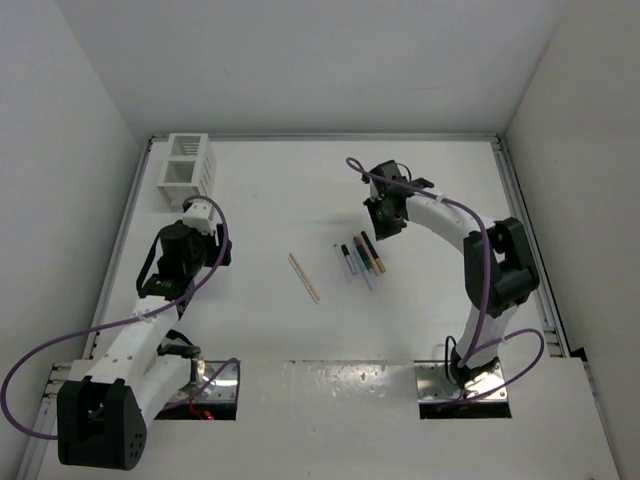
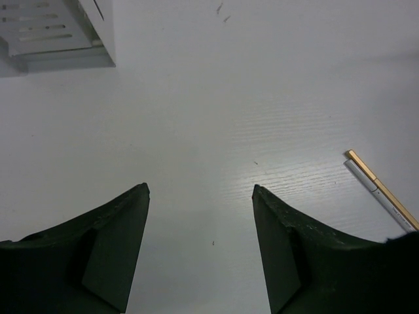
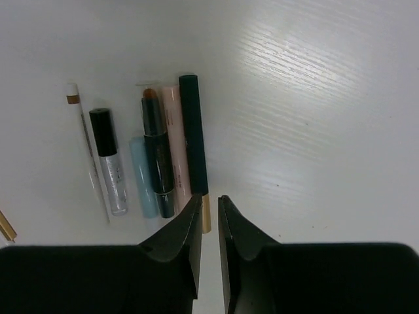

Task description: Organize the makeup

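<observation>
Several makeup sticks lie side by side mid-table. In the right wrist view they are a thin white stick, a clear tube with a black cap, a pale blue stick, a black stick, a peach stick and a dark pencil with a gold end. My right gripper hovers just behind them, jaws almost together and empty. A long tan stick lies apart to the left and shows in the left wrist view. My left gripper is open and empty over bare table.
A white slatted two-compartment box stands at the back left, just beyond the left gripper; its corner shows in the left wrist view. White walls enclose the table on the left, back and right.
</observation>
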Robot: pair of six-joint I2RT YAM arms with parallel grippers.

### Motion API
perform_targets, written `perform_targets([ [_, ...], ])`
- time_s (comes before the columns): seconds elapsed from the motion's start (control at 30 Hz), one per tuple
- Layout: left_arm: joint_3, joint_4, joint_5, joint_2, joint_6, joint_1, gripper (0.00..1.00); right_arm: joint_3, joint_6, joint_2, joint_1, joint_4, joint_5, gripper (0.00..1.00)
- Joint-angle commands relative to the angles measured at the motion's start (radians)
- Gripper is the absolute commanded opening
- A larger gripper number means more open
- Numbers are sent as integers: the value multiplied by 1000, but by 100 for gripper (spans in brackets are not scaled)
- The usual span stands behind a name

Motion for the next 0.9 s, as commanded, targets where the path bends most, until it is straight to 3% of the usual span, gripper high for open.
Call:
perform_targets([
  [0.0,-2,27,9,1,-9,9,70,2,-22,18,-45,-21,-61,16],
  [0.43,-2,27,18,10,-9,9,70,35,-50,113,-57,-40,-164,20],
  [0.87,-2,27,18,19,0,9,70,12,-44,177,-47,-38,-129,21],
])
